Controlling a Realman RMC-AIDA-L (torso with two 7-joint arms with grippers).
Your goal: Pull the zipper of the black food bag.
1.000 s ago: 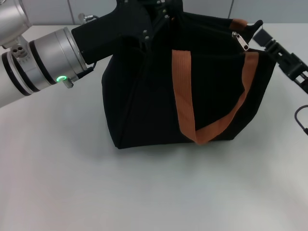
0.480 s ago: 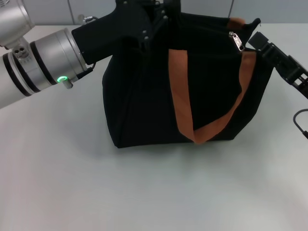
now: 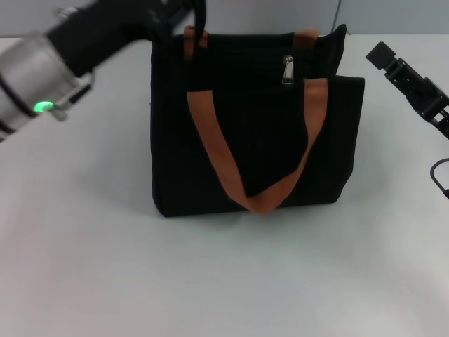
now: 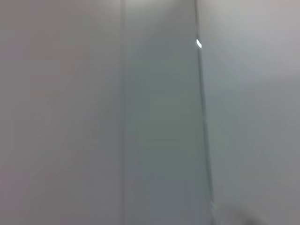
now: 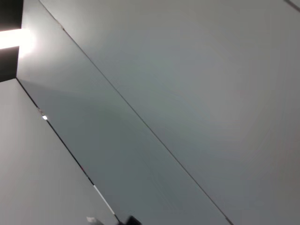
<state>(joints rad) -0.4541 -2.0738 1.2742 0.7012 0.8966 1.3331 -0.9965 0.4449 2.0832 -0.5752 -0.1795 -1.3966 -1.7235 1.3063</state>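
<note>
Presently, the left gripper (image 3: 184, 12) sits at the far upper left corner of the black food bag (image 3: 245, 126), its dark wrist housing reaching in from the left side of the head view. The fingertips are out of the head view, beyond its top edge, so I cannot tell whether they are apart or together, nor whether they grip the fabric or only touch it. A green indicator light (image 3: 43, 107) glows on the silver arm segment behind the wrist.

The right gripper (image 3: 382, 55) stands beside the bag's right upper corner, apart from it, with a clear strip of table (image 3: 224, 281) between the two. Only one dark blocky end of it shows, and the finger spacing cannot be judged. It holds nothing that can be seen.

The bag stands upright on the white table, its front face turned to the camera. An orange-brown strap (image 3: 245, 161) hangs down the front panel in a V shape, its low point near the bottom edge. Two short strap ends (image 3: 306, 39) show at the top rim. The zipper (image 3: 288, 70), a small silver tab, hangs on the front face just below the top edge, right of centre and just left of the strap's right leg. Neither gripper touches it.

No brand, label or readable writing is visible on the bag or on the arms.

Both wrist views show mostly pale grey wall panels with thin seams; no fingers or bag appear in them.
</note>
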